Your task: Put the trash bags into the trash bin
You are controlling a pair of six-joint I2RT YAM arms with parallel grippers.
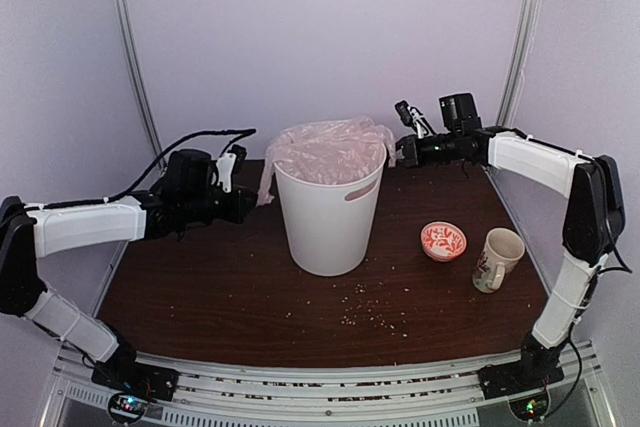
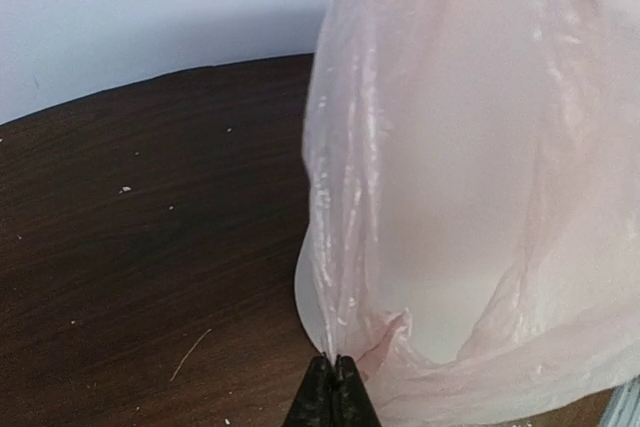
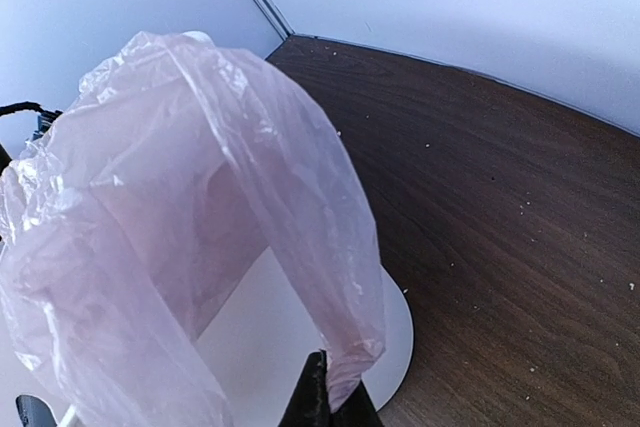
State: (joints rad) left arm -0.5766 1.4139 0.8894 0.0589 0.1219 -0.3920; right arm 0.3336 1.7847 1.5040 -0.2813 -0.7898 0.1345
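Note:
The pale-pink trash bag (image 1: 325,150) lies over the mouth of the white trash bin (image 1: 328,219), which stands upright in the middle of the table. The bag's edges hang outside the rim on both sides. My left gripper (image 1: 254,203) is at the bin's left, shut on the bag's left edge (image 2: 345,277); its tips (image 2: 333,361) pinch the film. My right gripper (image 1: 398,149) is at the bin's upper right, shut on the bag's right edge (image 3: 340,277), with its tips (image 3: 330,372) low in that view. The white bin wall shows under the bag (image 3: 290,337).
A small red patterned bowl (image 1: 443,241) and a floral mug (image 1: 497,258) stand right of the bin. Crumbs (image 1: 375,313) are scattered on the dark wooden table (image 1: 200,287) in front of the bin. Metal frame posts (image 1: 132,47) rise at the back corners.

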